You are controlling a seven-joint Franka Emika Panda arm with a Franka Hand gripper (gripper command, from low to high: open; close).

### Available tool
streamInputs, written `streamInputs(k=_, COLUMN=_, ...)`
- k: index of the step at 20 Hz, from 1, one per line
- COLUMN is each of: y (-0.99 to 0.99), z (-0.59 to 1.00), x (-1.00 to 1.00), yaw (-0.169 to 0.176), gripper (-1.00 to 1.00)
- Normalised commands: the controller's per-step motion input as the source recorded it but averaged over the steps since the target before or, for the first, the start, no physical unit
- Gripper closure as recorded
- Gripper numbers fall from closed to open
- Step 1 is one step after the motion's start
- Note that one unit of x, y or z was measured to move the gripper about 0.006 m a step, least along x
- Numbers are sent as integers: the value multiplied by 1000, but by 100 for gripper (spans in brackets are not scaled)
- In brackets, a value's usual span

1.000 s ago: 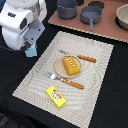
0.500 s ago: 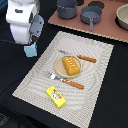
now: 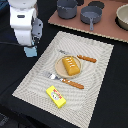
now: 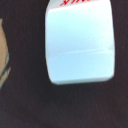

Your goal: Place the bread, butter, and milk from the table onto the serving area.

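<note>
The milk [image 3: 31, 51] is a pale-blue carton on the black table [image 3: 15, 70], just off the exterior view's left edge of the serving area [image 3: 95, 75]. My gripper [image 3: 30, 44] hangs right above the milk. No finger touches the carton in the wrist view, where the milk [image 4: 77, 42] fills the upper middle, so the jaws stand open. The bread [image 3: 71, 65] lies on the round tan plate [image 3: 61, 69] in the middle of the striped mat. The butter [image 3: 56, 96] lies on the mat's near part.
A fork [image 3: 54, 76] and an orange-handled knife [image 3: 87, 59] lie beside the plate. A pinkish-brown board [image 3: 107, 30] with dark pots [image 3: 66, 8] stands behind the mat. A beige strip shows at the wrist view's edge [image 4: 2, 55].
The arm has shifted a little lower, closer over the milk. Bread and butter have not moved.
</note>
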Motion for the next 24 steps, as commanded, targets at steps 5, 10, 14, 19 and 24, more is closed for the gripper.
streamInputs(k=5, y=-34, z=-454, x=-371, yaw=39, gripper=-100)
streamInputs(k=10, y=-58, z=-399, x=-393, yaw=36, gripper=100)
streamInputs(k=14, y=-36, z=-356, x=-420, yaw=37, gripper=100)
streamInputs(k=19, y=-29, z=-209, x=-338, yaw=35, gripper=100)
streamInputs(k=24, y=311, z=571, x=367, yaw=8, gripper=100)
